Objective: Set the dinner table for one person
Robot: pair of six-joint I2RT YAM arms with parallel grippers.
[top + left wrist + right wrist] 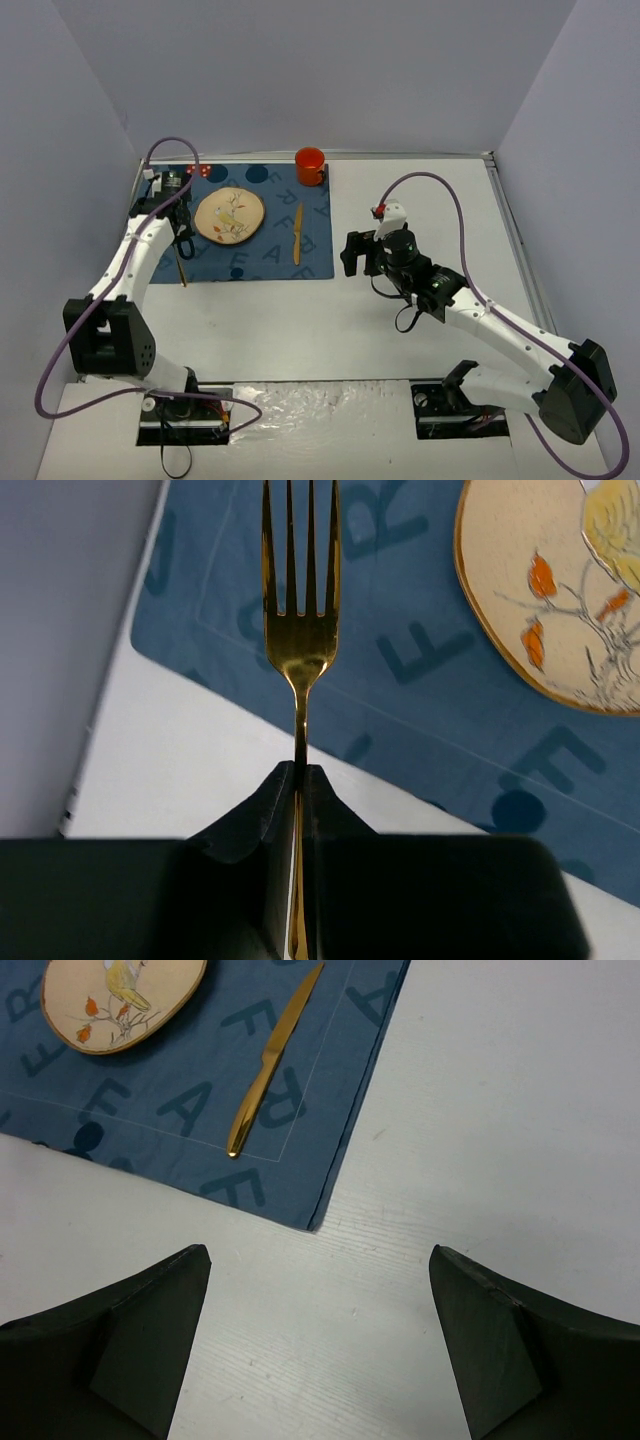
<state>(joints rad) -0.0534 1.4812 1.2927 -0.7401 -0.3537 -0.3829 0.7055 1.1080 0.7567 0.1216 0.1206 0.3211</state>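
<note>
1. White bench (pixel 330 330) fills the space between plain grey walls (pixel 300 70); blue lettered placemat (pixel 262 262) lies far left on it
2. From above, the left arm (pixel 135 265) hides most of the fork (pixel 300 630)
3. Left wrist view shows left jaws clamped on its handle; right jaws wide apart, empty, near the knife (pixel 268 1065)

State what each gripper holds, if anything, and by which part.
The left gripper holds the fork by its handle, jaws shut on it. The right gripper holds nothing, jaws open.
</note>
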